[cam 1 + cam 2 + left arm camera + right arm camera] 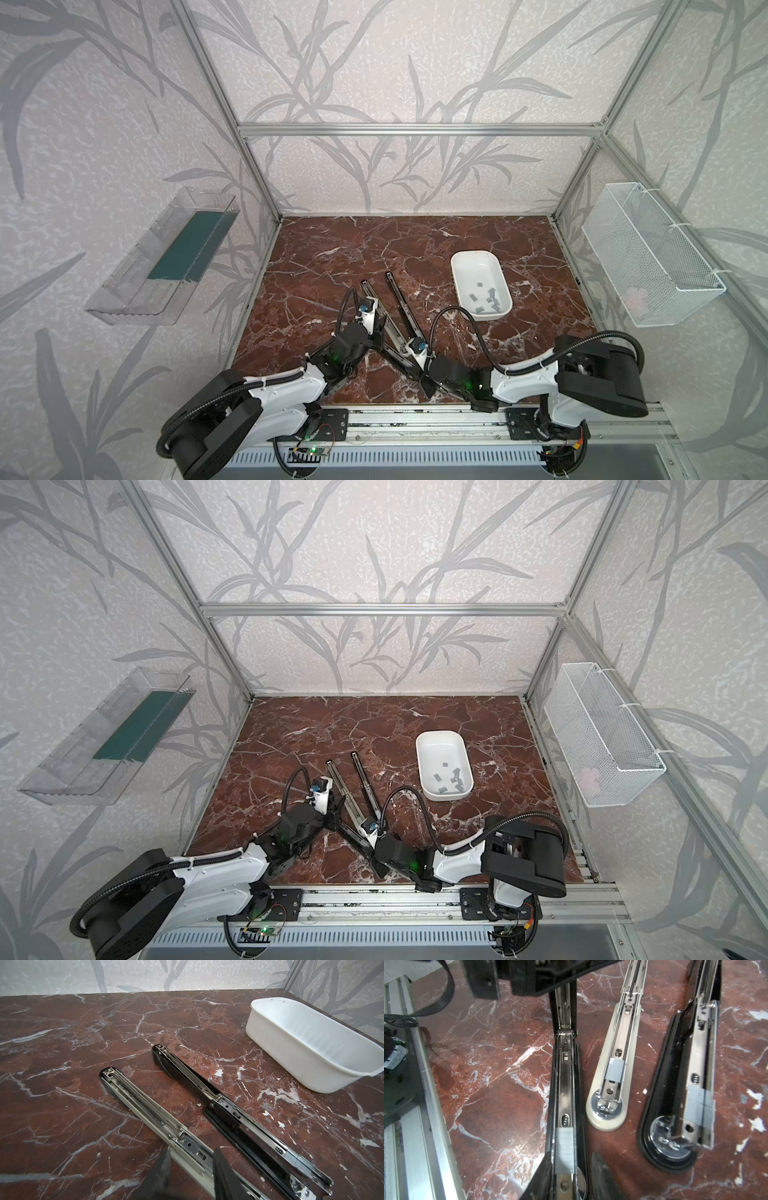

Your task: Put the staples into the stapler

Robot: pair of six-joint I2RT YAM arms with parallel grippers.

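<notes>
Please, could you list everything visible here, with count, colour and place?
table: one, brown marble, under everything
tub: one, white, table's right half
loose staples: several, grey, inside tub
beige stapler: one, opened flat, mid-table
near black stapler: one, opened, closest to robot
far black stapler: one, opened, between beige stapler and tub
loaded staples: grey, some in each stapler's channel
clear bin: one, green insert, left wall
wire basket: one, white, right wall
left pincer: one, black, close to beige stapler
right pincer: one, black, astride near black stapler, grip unclear

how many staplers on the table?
3, all opened flat: beige stapler near the left gripper, black stapler at the right gripper, second black stapler nearer the tray. None looks hidden.
</notes>
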